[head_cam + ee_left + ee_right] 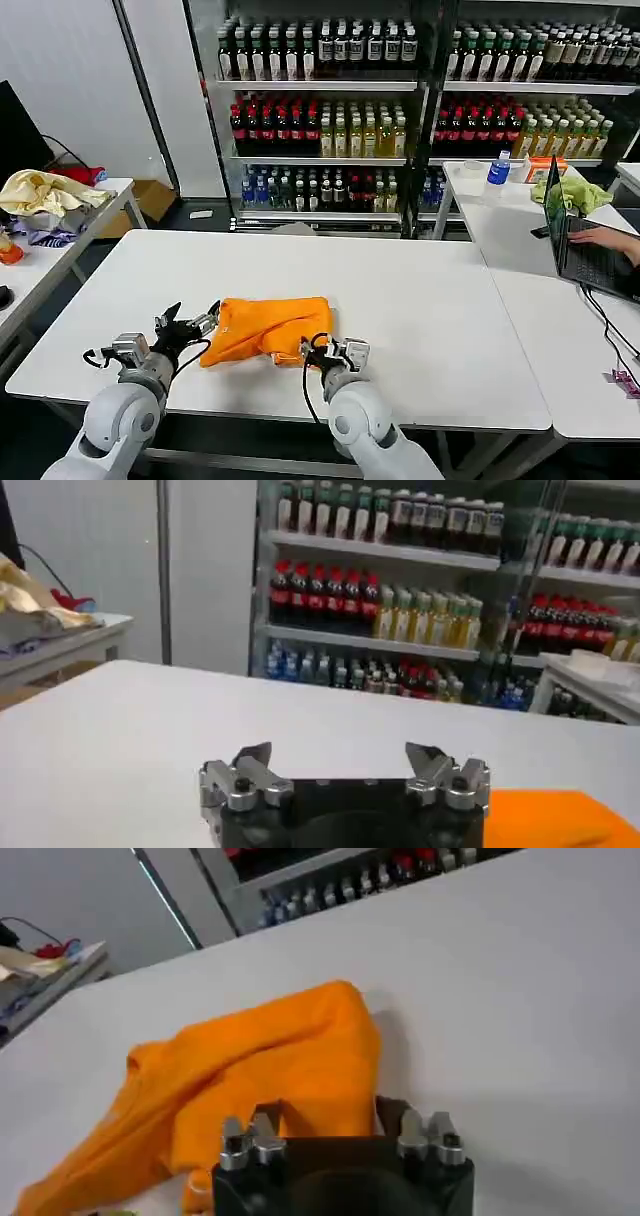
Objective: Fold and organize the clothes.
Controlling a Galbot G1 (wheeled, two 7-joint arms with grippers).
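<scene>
Now orange T-shirt (268,328) bunched between left hand (188,325) and right hand (318,352).

The head camera looks forward and down from above both arms, taking in the whole white bench (420,300), the left hand (190,325) and right hand (318,352) at its near edge, and the drink shelves (320,110) beyond. The left wrist camera sits just behind the left hand (342,760), close and low, facing level across the bench toward those same shelves (400,600). The right wrist camera sits just behind the right hand (335,1133), tilted down at the orange T-shirt (270,1068) right before its fingers. All three views share the T-shirt, a corner of it (560,815) beside the left hand.
</scene>
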